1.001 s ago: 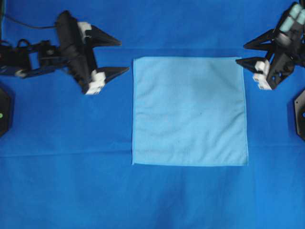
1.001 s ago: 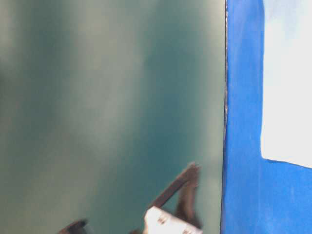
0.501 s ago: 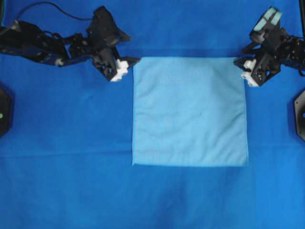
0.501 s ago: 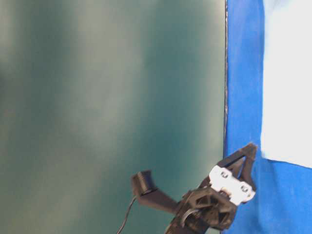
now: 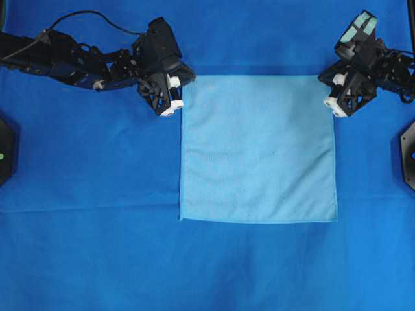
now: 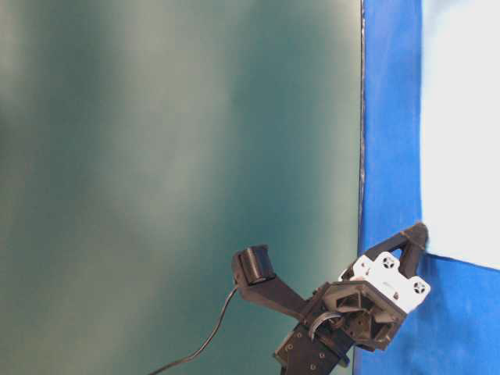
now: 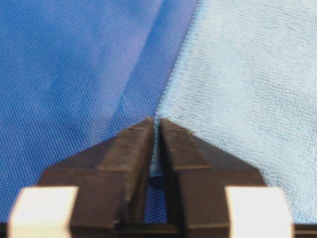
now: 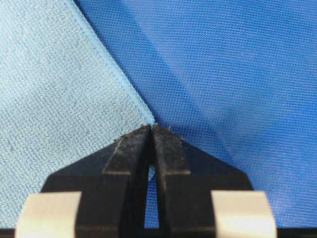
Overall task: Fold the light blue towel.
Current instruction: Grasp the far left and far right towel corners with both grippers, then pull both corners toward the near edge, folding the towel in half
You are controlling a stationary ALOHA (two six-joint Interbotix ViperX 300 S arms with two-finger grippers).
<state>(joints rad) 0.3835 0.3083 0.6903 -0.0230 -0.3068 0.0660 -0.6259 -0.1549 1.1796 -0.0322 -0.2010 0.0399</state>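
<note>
The light blue towel lies flat and square on the deep blue table cloth. My left gripper is at its far left corner, jaws shut with the towel's hem pinched between them, as the left wrist view shows on the towel. My right gripper is at the far right corner, shut on that corner's hem; the towel spreads to its left. In the table-level view the left gripper touches the pale towel.
Dark arm bases sit at the left edge and right edge of the table. A black cable trails behind the left arm. A green wall fills most of the table-level view.
Both grippers moved from open positions beside the towel onto its two far corners and closed on them. The towel's far edge has shifted slightly.
</note>
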